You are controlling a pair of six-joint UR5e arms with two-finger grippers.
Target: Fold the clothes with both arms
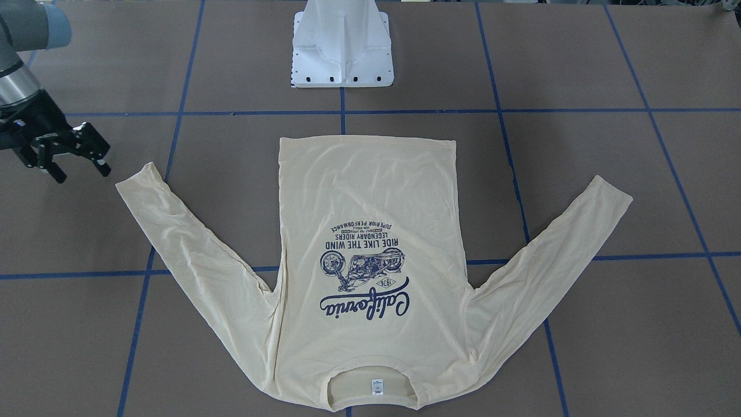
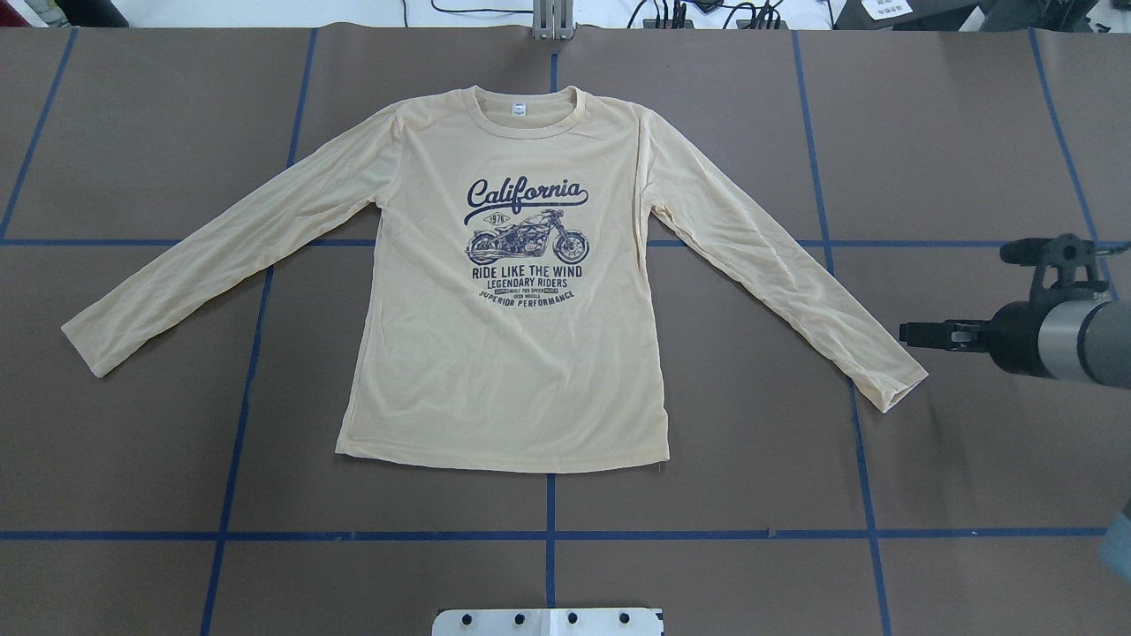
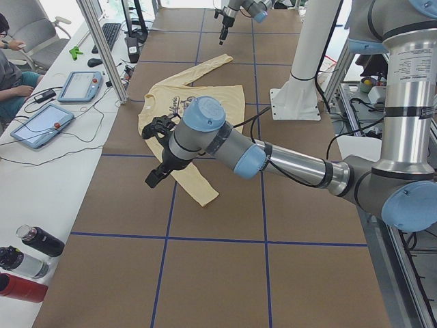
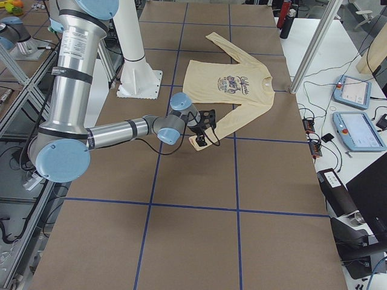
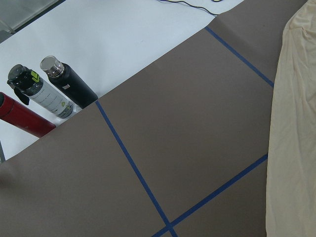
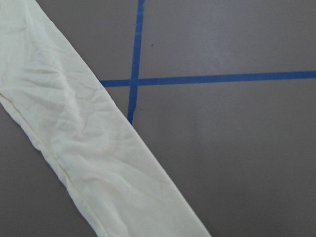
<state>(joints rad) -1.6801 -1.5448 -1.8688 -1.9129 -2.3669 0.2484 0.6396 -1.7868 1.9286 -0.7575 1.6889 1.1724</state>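
The cream-yellow long-sleeved shirt (image 2: 508, 353) lies flat on the table, navy "California" print up, collar at the far side and both sleeves spread. My right gripper (image 1: 80, 168) is open and empty. It hovers just beyond the shirt's right cuff (image 2: 892, 380), and it also shows in the overhead view (image 2: 923, 334). The right wrist view shows that sleeve (image 6: 74, 128) below it. My left gripper (image 3: 157, 154) shows only in the exterior left view, above the near sleeve. I cannot tell whether it is open or shut. The left wrist view shows sleeve cloth (image 5: 296, 128) at its right edge.
The white pedestal base (image 1: 341, 52) stands at the robot's side of the table. Blue tape lines (image 2: 548, 534) grid the brown table cover. Three bottles (image 5: 49, 96) stand off the table's left end. Tablets (image 3: 41, 123) and an operator are at a side bench.
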